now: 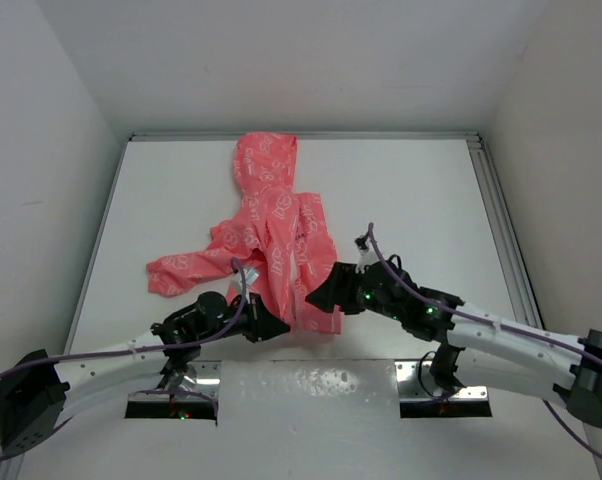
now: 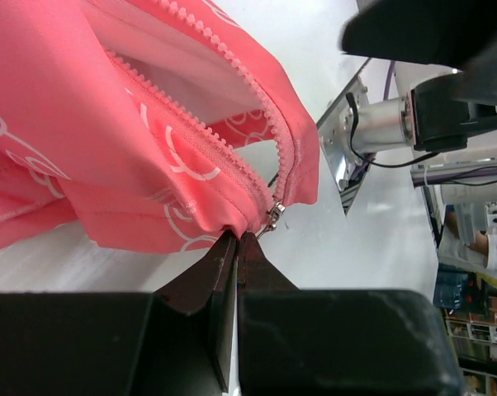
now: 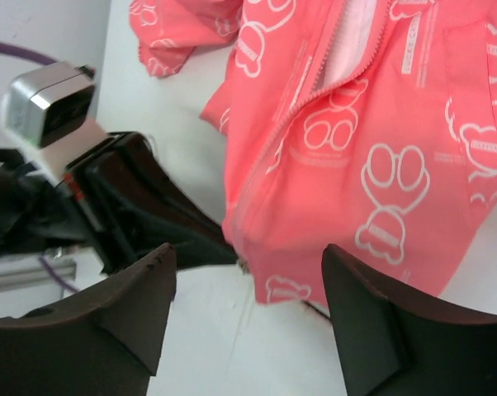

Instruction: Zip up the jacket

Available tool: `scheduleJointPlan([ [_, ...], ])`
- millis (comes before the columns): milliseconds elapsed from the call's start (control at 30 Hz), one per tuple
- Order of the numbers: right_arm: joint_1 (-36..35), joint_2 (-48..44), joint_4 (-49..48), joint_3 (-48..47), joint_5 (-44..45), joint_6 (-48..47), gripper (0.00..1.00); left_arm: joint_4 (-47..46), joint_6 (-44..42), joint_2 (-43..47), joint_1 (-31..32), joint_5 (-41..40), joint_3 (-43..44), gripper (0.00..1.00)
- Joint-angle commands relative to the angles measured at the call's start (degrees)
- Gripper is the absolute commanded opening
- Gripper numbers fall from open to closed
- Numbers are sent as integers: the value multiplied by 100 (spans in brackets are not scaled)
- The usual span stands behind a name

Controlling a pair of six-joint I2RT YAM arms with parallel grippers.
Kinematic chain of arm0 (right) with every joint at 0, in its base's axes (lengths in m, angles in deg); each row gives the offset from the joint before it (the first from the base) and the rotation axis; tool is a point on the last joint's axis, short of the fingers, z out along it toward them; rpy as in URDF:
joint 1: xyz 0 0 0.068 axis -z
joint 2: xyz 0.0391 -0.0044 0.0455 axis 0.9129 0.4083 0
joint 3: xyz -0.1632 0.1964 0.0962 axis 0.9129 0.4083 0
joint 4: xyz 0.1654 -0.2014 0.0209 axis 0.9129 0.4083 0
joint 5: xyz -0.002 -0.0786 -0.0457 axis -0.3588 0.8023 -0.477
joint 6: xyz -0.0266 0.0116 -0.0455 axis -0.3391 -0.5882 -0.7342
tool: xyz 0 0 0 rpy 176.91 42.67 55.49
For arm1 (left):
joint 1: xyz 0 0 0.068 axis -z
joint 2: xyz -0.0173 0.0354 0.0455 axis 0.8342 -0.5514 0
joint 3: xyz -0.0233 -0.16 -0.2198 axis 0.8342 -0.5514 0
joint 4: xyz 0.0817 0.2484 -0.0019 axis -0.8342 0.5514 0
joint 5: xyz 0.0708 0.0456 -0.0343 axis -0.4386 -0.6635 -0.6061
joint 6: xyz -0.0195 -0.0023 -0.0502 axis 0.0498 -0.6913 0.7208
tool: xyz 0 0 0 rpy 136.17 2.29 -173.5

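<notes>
Unreadable white lettering [image 3: 414, 37] on jacket [image 3: 314, 177]

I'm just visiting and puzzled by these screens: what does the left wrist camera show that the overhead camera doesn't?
Only left wrist: the zipper slider and the unjoined teeth above it. Only overhead: the hood and a sleeve, spread on the table. Both: the pink jacket with the left gripper at its bottom hem.

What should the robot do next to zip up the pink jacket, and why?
I'd guess: lower the right gripper onto the zipper slider and pinch it. The left gripper is shut on the jacket hem right beside the slider, the right jaws hang open near that spot, and the zipper is open above it.
</notes>
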Motion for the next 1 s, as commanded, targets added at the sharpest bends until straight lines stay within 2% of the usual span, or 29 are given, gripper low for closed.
scheduleJointPlan([
  [0,-64,-690,297,63,-145,71,71,-123,89,31,55,198,-87,0],
  [67,-230,-1007,343,256,-347,228,71,-141,124,31,55,233,-96,0],
  [100,-336,-1079,229,378,-417,333,53,-141,116,22,55,311,-88,0],
  [233,-1319,-1124,-815,1003,-130,581,0,-194,124,14,55,286,-114,0],
  [267,-1704,-1063,-1349,1195,72,476,0,-203,133,-4,55,268,-70,0],
  [333,-1953,-792,-1983,1424,267,353,0,-220,124,-48,55,329,-17,0],
  [367,-2041,-685,-2604,1669,311,335,1,-229,124,-48,46,338,-8,0],
  [400,-2042,-441,-2863,1759,285,352,8,-229,150,-22,54,304,-17,0],
  [433,-2059,-316,-3196,1881,311,404,27,-203,159,5,55,294,-8,0],
  [533,-2094,122,-3646,2040,618,457,52,-54,168,145,55,303,53,0],
  [667,-2094,598,-4008,2032,900,370,56,60,238,365,55,268,-8,0],
  [967,-2094,1275,-4641,1803,1164,176,55,87,256,453,55,391,-52,0],
])
